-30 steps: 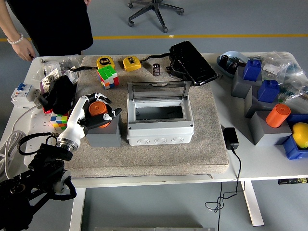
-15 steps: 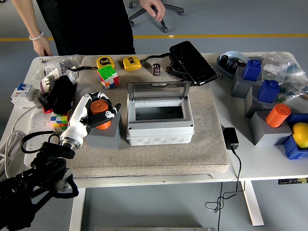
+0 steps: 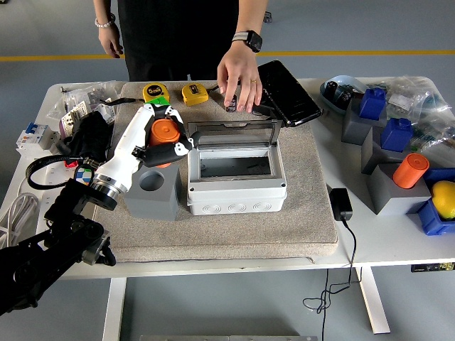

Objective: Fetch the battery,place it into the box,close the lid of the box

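Note:
An orange cylindrical battery (image 3: 164,131) is held in the air, with my left hand (image 3: 170,133) shut on it, just left of the grey box's raised lid (image 3: 233,131). Below it stands the grey holder block (image 3: 153,196), its round socket (image 3: 151,181) empty. The grey box (image 3: 235,178) sits on the mat with its lid standing open at the back and its inside bare. A person's hand (image 3: 240,69) rests on a small black object (image 3: 231,104) behind the box. My right arm is out of sight.
Two yellow tape measures (image 3: 154,92) (image 3: 193,93) and a black case (image 3: 285,91) lie behind the box. Grey blocks with blue caps (image 3: 372,103) and an orange cylinder (image 3: 410,170) stand at the right. A black adapter (image 3: 340,204) lies right of the mat. Clutter lines the left edge.
My left hand has lifted the orange battery out of the grey holder, up and to the right toward the box. The person has stepped right and reached a hand down to the small black object.

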### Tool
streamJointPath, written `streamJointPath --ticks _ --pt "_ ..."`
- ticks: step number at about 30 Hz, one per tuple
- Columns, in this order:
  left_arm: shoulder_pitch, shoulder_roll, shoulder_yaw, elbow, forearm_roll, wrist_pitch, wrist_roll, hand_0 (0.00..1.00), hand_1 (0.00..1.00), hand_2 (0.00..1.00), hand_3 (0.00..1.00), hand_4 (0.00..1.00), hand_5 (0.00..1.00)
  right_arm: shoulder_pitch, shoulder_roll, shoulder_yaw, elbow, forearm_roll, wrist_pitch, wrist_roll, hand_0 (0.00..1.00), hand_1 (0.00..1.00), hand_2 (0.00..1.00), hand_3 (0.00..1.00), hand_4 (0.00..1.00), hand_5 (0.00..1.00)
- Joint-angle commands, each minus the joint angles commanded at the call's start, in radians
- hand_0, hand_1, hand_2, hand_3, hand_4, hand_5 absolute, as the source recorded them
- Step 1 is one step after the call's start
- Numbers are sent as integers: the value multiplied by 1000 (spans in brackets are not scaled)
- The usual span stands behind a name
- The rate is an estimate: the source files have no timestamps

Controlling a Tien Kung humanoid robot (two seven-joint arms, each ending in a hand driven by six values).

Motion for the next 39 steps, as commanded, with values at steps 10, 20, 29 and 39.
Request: streamJointPath --ticks 10,20,29,39 --pt "-203 -55 199 55 282 1 230 134 115 151 217 159 2 7 -3 -14 0 6 -2 0 612 639 619 573 922 474" --pt "-319 -129 353 112 381 -24 337 136 133 158 230 625 2 12 -8 -34 1 11 -3 0 611 640 614 573 921 474" --pt "-384 -210 441 233 371 -15 341 150 150 164 256 903 2 12 -8 -45 2 13 -6 1 611 640 614 572 920 473" --pt "-409 -256 499 338 407 0 351 176 178 176 298 958 14 8 -9 -42 5 10 -9 2 609 639 614 572 920 473"
